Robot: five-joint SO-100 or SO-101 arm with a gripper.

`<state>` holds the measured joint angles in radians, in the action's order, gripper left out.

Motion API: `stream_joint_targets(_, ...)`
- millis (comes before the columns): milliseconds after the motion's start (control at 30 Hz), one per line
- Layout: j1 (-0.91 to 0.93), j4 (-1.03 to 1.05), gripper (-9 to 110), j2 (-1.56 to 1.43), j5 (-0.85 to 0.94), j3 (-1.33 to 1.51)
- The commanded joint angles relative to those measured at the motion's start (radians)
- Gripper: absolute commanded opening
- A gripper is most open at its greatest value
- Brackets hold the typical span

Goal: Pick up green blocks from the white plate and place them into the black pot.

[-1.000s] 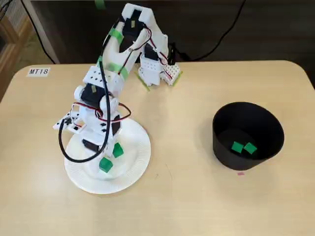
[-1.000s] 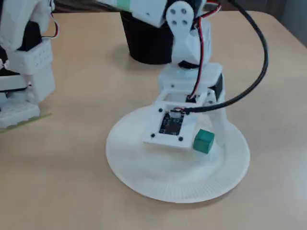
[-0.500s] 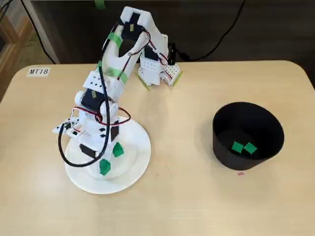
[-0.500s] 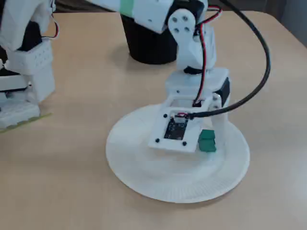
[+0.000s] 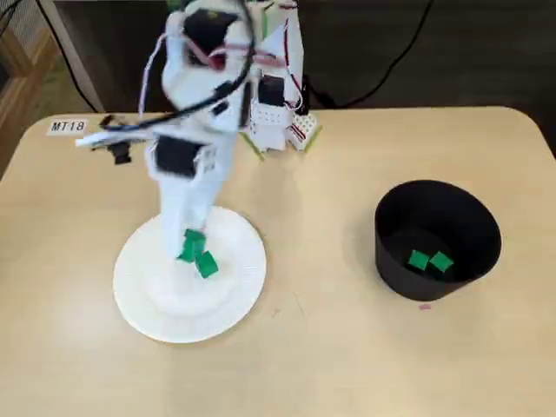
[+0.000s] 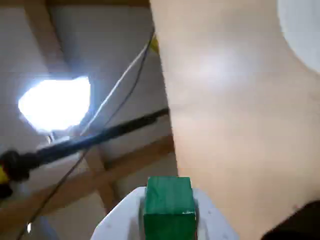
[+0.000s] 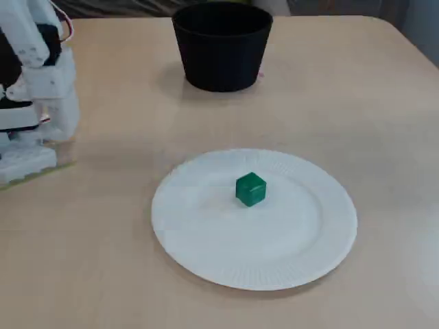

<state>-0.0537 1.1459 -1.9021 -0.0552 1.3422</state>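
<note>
1. Pale wood worktop [image 5: 347, 347] fills a fixed view from above, with a label [image 5: 68, 126] reading MT18 near its far left corner. The white arm [image 5: 195, 104] rears up over the white paper plate [image 5: 234, 300]. Its claw [image 5: 192, 246] hangs above the plate, pinching the held green block [image 5: 192, 242] at its tip.
2. In that same view, the loose green block [image 5: 207, 265] lies on the plate and appears just below and to the right of the claw. The black pot [image 5: 439, 239] stands well apart on the right, with two green blocks [image 5: 420, 259] side by side on its floor.
3. In the wrist view, the held green block [image 6: 168, 207] sits at bottom centre, clamped between the claw's white fingers [image 6: 120, 220], one on each side. Beyond it are the worktop [image 6: 225, 100] and a sliver of the plate [image 6: 305, 30] at top right.
4. In a fixed view from low down, the loose green block [image 7: 250, 188] rests alone near the middle of the plate [image 7: 274, 247]. The pot [image 7: 221, 48] stands upright behind it, and the arm's base [image 7: 34, 89] is at the left edge.
</note>
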Motion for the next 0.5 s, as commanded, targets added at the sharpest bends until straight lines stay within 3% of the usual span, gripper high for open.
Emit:
stream_joint_targets(0, -0.249, -0.227, -2, -0.202, -0.04, 0.225)
stream_joint_targets(200, -0.523, -0.577, -2, -0.288, -0.04, 0.592)
stream_joint_targets(467, -0.574, -0.877, -2, -0.262, -0.049, 0.868)
